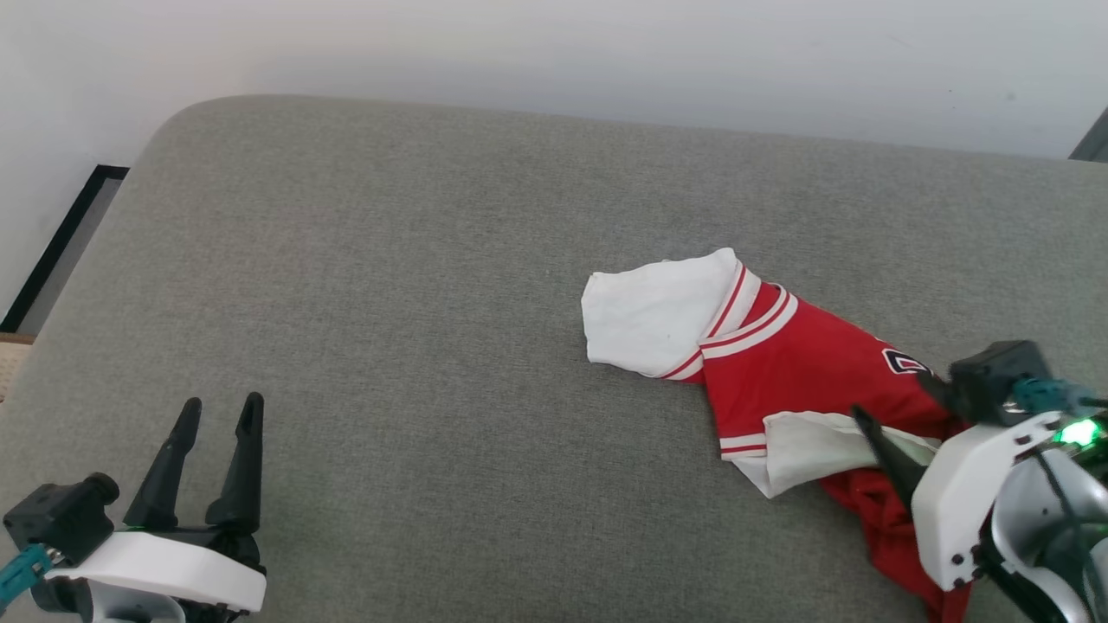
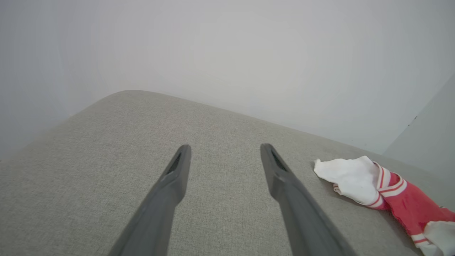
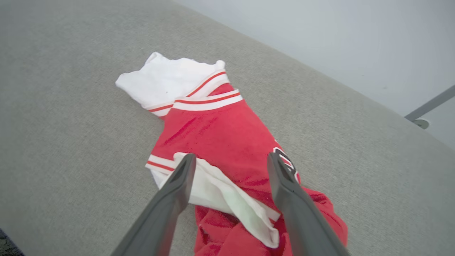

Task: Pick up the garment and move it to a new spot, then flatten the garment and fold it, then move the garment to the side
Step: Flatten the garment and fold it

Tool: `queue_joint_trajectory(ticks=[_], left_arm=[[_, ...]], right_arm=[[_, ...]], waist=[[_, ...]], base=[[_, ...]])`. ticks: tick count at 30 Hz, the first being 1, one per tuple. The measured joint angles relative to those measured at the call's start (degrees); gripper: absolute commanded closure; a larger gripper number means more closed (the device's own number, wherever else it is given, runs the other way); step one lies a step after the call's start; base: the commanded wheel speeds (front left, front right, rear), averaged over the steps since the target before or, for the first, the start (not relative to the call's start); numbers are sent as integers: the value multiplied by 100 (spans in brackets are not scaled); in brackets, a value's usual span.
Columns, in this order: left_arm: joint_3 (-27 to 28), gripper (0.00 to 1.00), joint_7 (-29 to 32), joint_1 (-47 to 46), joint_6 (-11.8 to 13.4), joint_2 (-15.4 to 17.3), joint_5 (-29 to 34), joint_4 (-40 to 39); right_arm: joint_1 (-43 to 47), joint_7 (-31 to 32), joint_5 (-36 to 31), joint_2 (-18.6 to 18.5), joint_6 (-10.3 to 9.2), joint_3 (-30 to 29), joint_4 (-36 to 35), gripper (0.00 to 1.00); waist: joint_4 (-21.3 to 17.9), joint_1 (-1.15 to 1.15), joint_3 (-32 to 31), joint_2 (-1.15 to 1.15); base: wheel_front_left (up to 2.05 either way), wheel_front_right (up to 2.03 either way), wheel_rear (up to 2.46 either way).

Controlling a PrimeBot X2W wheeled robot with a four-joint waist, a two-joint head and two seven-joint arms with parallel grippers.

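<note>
The garment (image 1: pixel 796 363) lies crumpled on the right part of a grey fabric surface (image 1: pixel 389 285). It is a red jersey with white sleeves and red-white striped trim, and a bit of black-and-white lettering shows. One white sleeve points left. My right gripper (image 1: pixel 896 394) hangs open just above its middle, fingers either side of a white sleeve fold and red cloth (image 3: pixel 220 135), holding nothing. My left gripper (image 1: pixel 222 401) stands open at the lower left, far from the garment, which lies to its right (image 2: pixel 408 206). Between its fingers (image 2: pixel 225 147) is bare fabric.
A pale wall (image 1: pixel 554 52) runs behind the grey surface. The surface's rounded corner is at the far left, with a dark floor strip (image 1: pixel 61 242) beyond its left edge. Wide bare fabric spreads left of and behind the garment.
</note>
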Motion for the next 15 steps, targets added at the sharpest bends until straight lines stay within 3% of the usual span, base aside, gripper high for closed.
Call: queue_joint_trajectory(ticks=[7,15], left_arm=[[-81,0,-1,-38,-10,-36,0,30],[-220,0,-1,-155,-15,-118,-12,85]], right_arm=[[-23,432,171,-192,1,513,112,0],[-611,636,279,-483,0,1289,1207,0]], waist=[[149,0,16,0],[416,0,175,0]], base=[[0,0,0],[0,0,0]])
